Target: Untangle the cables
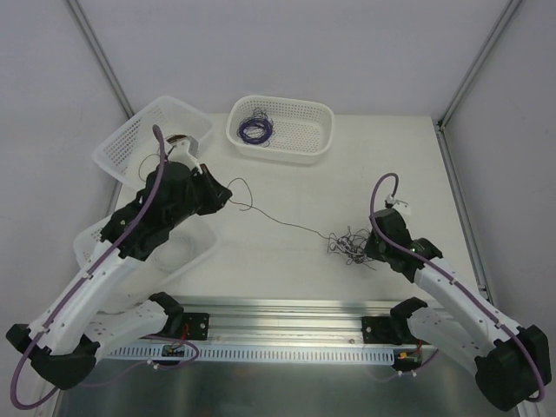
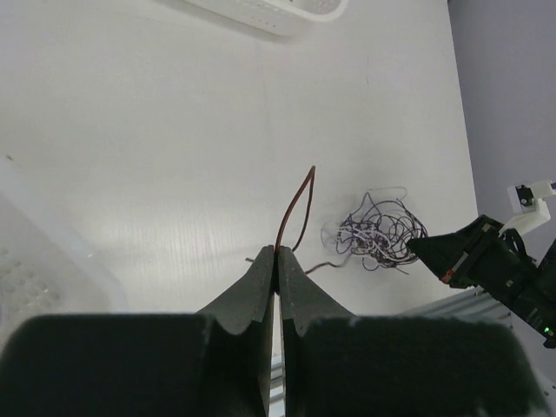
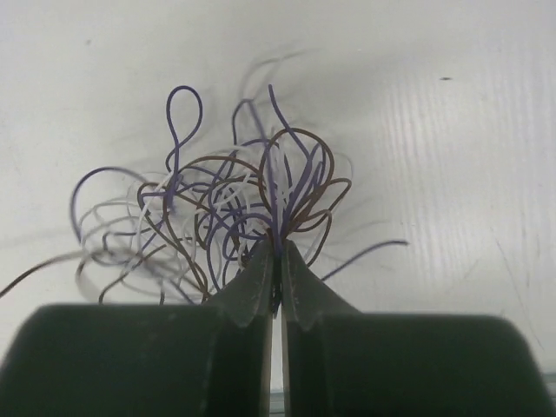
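Note:
The cables form a knotted clump (image 1: 349,246) of thin purple, brown and whitish wires on the white table right of centre, also in the left wrist view as a clump (image 2: 375,234). My right gripper (image 3: 278,248) is shut on several strands of the clump (image 3: 221,208), at its right side (image 1: 375,246). One dark brown wire (image 1: 282,220) runs out of the clump to the left. My left gripper (image 2: 279,252) is shut on a loop of that brown wire (image 2: 298,204), left of centre (image 1: 228,193).
A white basket (image 1: 317,117) at the back centre holds a neat purple coil (image 1: 255,130). A second white basket (image 1: 122,148) stands at the back left and a third (image 1: 195,252) at the near left under my left arm. A metal rail (image 1: 287,326) runs along the near edge.

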Action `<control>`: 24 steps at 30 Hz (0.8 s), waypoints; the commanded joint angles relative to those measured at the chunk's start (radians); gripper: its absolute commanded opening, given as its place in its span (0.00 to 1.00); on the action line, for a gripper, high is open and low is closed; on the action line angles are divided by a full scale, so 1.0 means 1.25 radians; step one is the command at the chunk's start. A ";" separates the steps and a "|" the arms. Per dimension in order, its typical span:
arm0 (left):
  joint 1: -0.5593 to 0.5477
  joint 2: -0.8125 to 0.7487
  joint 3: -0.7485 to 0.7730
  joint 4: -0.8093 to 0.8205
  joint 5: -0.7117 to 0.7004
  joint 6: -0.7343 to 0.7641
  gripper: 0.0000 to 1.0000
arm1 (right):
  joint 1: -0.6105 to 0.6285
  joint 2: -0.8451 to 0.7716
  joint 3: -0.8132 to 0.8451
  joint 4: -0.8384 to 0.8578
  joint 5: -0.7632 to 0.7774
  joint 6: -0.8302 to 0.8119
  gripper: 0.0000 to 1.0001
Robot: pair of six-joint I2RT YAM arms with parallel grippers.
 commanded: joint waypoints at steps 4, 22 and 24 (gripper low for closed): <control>0.033 -0.034 0.195 -0.136 -0.033 0.091 0.00 | -0.077 -0.038 -0.015 -0.061 -0.032 -0.034 0.01; 0.036 0.046 0.674 -0.338 -0.161 0.186 0.00 | -0.149 -0.027 -0.017 -0.078 -0.066 -0.066 0.01; 0.035 0.050 0.706 -0.345 -0.221 0.211 0.00 | -0.161 -0.027 -0.021 -0.083 -0.070 -0.065 0.01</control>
